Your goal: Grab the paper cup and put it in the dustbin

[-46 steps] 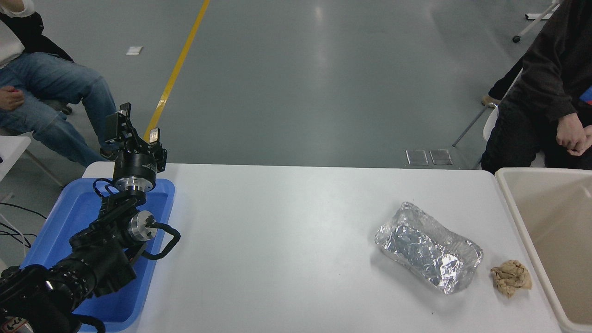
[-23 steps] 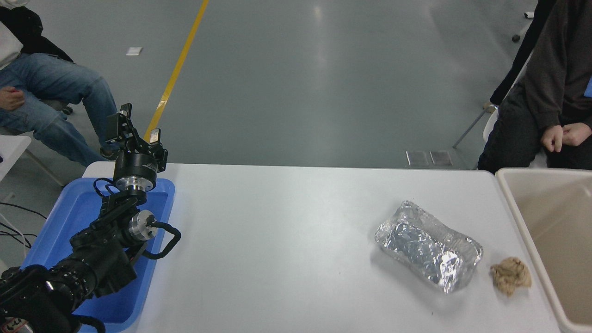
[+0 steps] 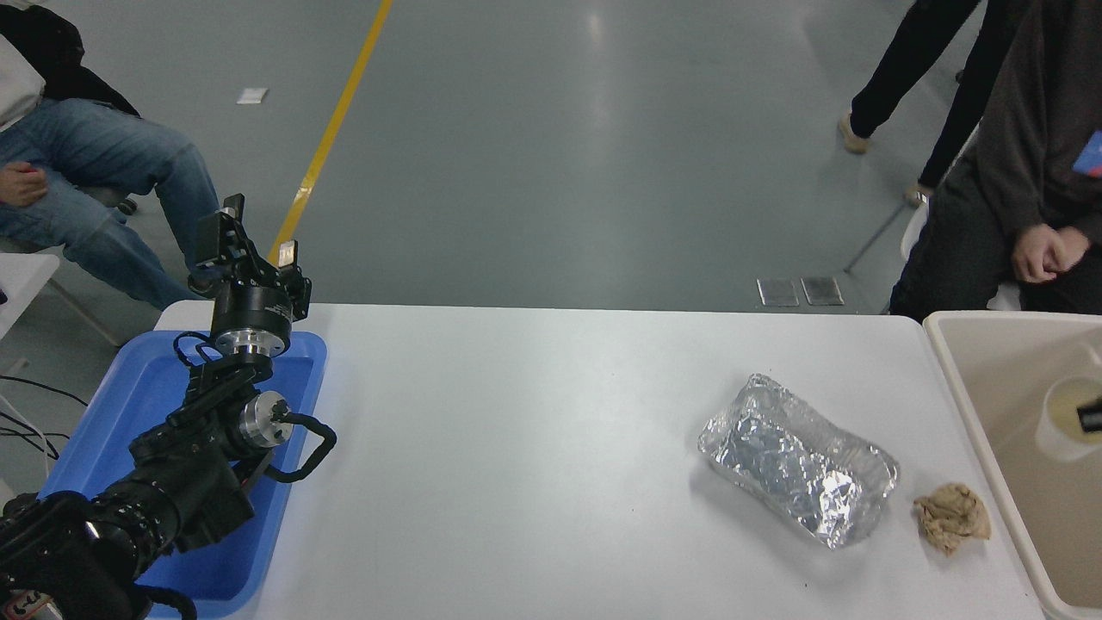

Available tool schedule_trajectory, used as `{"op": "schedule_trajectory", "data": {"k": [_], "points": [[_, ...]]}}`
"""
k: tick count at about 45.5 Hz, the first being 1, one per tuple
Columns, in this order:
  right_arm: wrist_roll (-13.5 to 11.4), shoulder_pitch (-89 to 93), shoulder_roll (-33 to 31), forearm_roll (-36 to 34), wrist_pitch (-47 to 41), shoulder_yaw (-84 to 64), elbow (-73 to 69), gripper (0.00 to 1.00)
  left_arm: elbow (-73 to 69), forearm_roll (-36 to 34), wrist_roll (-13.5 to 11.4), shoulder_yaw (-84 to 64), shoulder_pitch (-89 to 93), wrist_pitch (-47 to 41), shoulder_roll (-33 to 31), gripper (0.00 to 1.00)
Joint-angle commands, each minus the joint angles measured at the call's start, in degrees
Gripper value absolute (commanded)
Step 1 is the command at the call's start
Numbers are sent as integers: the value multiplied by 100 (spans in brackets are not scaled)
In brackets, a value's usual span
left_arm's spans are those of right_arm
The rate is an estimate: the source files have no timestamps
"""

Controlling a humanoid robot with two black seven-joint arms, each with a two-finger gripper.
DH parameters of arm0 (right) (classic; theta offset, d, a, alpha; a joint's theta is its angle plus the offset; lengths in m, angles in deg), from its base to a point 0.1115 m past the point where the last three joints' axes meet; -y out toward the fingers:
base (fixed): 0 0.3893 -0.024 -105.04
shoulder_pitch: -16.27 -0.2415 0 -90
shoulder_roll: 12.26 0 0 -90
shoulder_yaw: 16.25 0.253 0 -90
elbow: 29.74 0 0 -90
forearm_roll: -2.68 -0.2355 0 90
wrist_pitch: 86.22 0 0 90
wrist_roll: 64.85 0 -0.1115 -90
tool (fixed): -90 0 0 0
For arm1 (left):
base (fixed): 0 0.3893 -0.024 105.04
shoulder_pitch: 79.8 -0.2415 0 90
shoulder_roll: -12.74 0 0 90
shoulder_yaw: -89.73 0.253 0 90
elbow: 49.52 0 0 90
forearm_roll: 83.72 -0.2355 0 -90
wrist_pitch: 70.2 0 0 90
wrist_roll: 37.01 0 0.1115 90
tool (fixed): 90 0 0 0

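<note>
The paper cup [image 3: 1061,418], white with a cream inside, shows upright at the right edge, inside the outline of the beige dustbin [image 3: 951,379]. Only a black sliver of my right gripper [image 3: 1092,419] enters from the right edge. It overlaps the cup's rim and seems shut on the cup. The rest of that arm is out of view. My left gripper [image 3: 248,243] is parked at the far left above the blue tray, fingers apart and empty.
A blue tray [image 3: 103,430] lies under the left arm. A crinkled foil container [image 3: 796,461] and a brown paper wad [image 3: 951,517] lie near the dustbin. People sit at the far left and far right, and another person's legs show at the top right.
The paper cup and a bit of the right gripper have come into view over the dustbin from the right edge. A person's legs appeared at the top right. The left arm is still.
</note>
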Motion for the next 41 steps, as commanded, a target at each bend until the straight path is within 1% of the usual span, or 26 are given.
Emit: {"op": "schedule_trajectory", "data": {"k": [1, 6, 7, 10, 11, 13, 14, 15, 16, 19, 32, 36, 41], "points": [[2, 510, 426, -273, 186, 93, 446, 0, 0, 0, 0, 0, 0, 0, 0, 100], [11, 519, 365, -308, 265, 102, 446, 0, 0, 0, 0, 0, 0, 0, 0, 100], [11, 501, 356, -309, 265, 102, 446, 6, 0, 0, 0, 0, 0, 0, 0, 100], [20, 457, 295, -309, 265, 155, 437, 33, 0, 0, 0, 0, 0, 0, 0, 100], [20, 457, 268, -309, 274, 181, 437, 45, 0, 0, 0, 0, 0, 0, 0, 100], [20, 431, 207, -317, 274, 278, 402, 79, 0, 0, 0, 0, 0, 0, 0, 100], [28, 422, 189, -309, 265, 339, 376, 91, 0, 0, 0, 0, 0, 0, 0, 100], [37, 422, 171, -309, 265, 400, 349, 96, 0, 0, 0, 0, 0, 0, 0, 100], [37, 431, 163, -309, 256, 445, 340, 98, 0, 0, 0, 0, 0, 0, 0, 100], [37, 413, 145, -309, 247, 480, 332, 99, 0, 0, 0, 0, 0, 0, 0, 100], [37, -61, 66, -309, 116, 436, 59, 100, 0, 0, 0, 0, 9, 0, 0, 100], [37, -596, -127, -309, -60, 392, -248, 100, 0, 0, 0, 0, 9, 0, 0, 100], [11, -1273, -321, -309, -429, 384, -959, 100, 0, 0, 0, 0, 9, 0, 0, 100]]}}
